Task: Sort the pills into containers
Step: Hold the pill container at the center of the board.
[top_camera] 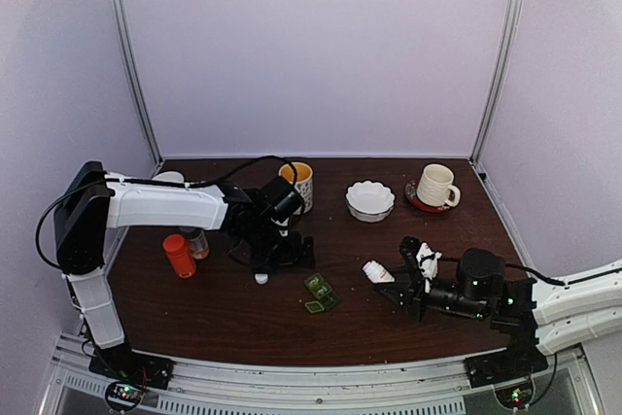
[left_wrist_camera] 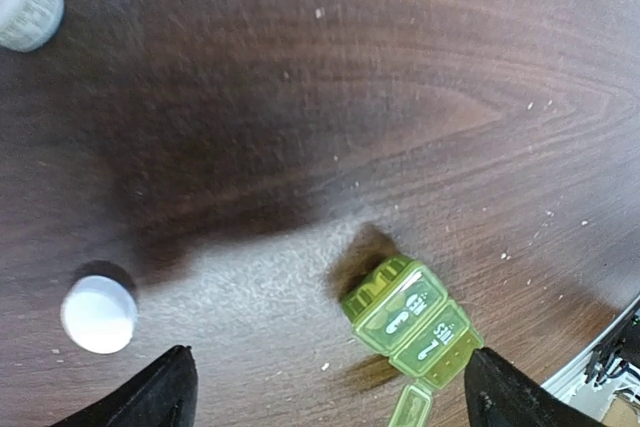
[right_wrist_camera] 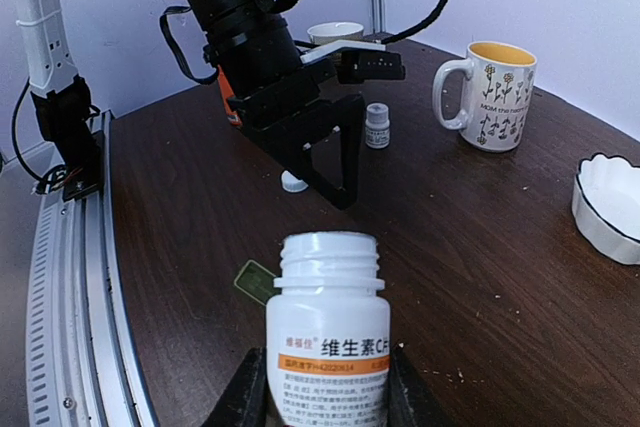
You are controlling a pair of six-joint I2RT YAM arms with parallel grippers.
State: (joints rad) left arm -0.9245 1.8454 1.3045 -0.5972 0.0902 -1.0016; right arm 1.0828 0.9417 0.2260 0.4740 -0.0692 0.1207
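Your left pincer (left_wrist_camera: 335, 392) hangs with jaws wide apart over the dark wooden tabletop (left_wrist_camera: 300, 97). A round white cap (left_wrist_camera: 98, 314) lies near one finger and the small green pill box (left_wrist_camera: 410, 317) near the other, its white lid markings clear to see. Your right pincer (right_wrist_camera: 328, 402) is clamped on an uncapped white plastic bottle (right_wrist_camera: 328, 337) labelled "维生素C" above an orange band, which partly hides the pill box from the right wrist view. Beyond stand a cream flower-patterned mug (right_wrist_camera: 495, 92), a white scalloped bowl (right_wrist_camera: 610, 207) and a small white vial (right_wrist_camera: 377, 127).
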